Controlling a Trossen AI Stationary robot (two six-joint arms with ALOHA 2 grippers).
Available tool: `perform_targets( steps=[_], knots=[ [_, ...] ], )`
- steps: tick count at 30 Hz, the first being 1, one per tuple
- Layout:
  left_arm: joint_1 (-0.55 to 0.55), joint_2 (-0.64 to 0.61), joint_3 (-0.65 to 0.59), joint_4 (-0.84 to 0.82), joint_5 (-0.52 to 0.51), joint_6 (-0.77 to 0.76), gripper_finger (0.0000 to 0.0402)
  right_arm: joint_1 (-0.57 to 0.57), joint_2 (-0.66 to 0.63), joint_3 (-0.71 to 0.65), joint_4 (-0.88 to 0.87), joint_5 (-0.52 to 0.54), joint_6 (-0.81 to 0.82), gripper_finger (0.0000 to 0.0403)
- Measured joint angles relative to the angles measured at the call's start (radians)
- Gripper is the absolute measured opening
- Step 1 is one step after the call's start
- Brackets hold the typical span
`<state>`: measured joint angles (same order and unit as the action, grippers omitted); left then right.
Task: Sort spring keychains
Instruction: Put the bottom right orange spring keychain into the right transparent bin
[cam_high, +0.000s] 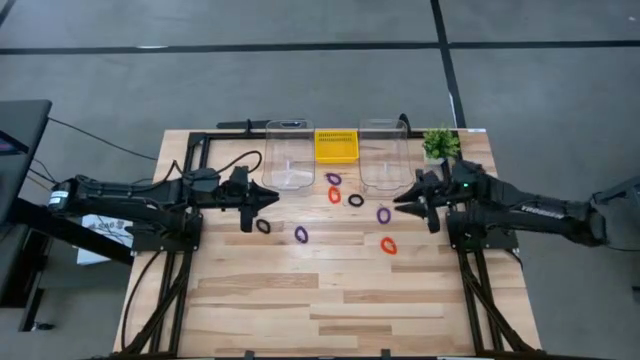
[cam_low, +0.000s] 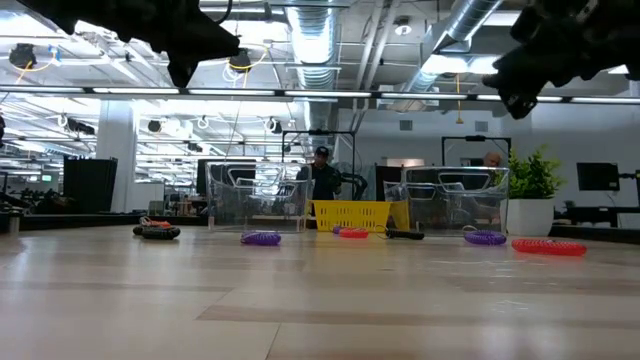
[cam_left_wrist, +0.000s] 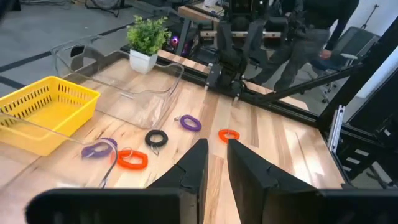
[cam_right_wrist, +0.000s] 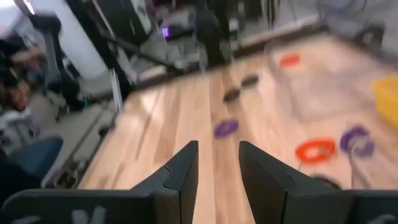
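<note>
Several spring keychains lie flat on the wooden table in front of the bins: purple ones (cam_high: 333, 179) (cam_high: 383, 214) (cam_high: 301, 234), orange-red ones (cam_high: 334, 195) (cam_high: 388, 244) and black ones (cam_high: 356, 200) (cam_high: 263, 226). My left gripper (cam_high: 272, 196) hovers above the table at the left of the group, slightly open with nothing between its fingers (cam_left_wrist: 216, 158). My right gripper (cam_high: 402, 203) hovers at the right of the group, also open and empty (cam_right_wrist: 218, 163). Both point roughly level toward the keychains, well clear of the table top in the low view.
Two clear plastic bins (cam_high: 287, 155) (cam_high: 382, 155) stand at the far edge with a yellow basket (cam_high: 336, 145) between them. A small potted plant (cam_high: 439, 143) sits at the far right corner. Bare wood fills the near half of the table (cam_high: 330, 300). People show in the room behind.
</note>
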<state>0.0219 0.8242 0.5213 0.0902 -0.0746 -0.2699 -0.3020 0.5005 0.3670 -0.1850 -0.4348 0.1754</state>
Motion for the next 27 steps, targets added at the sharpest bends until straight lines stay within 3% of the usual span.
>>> perform_targets(
  steps=[12, 27],
  knots=[
    [0.000, 0.000, 0.000, -0.005, 0.000, 0.000, 0.0058, 0.149, 0.114, 0.044, -0.258, 0.032, 0.035, 0.0107],
    [0.000, 0.002, 0.000, -0.004, 0.000, 0.003, 0.0058, 0.351, 0.342, 0.043, -0.332, 0.187, 0.063, 0.0107]
  ],
)
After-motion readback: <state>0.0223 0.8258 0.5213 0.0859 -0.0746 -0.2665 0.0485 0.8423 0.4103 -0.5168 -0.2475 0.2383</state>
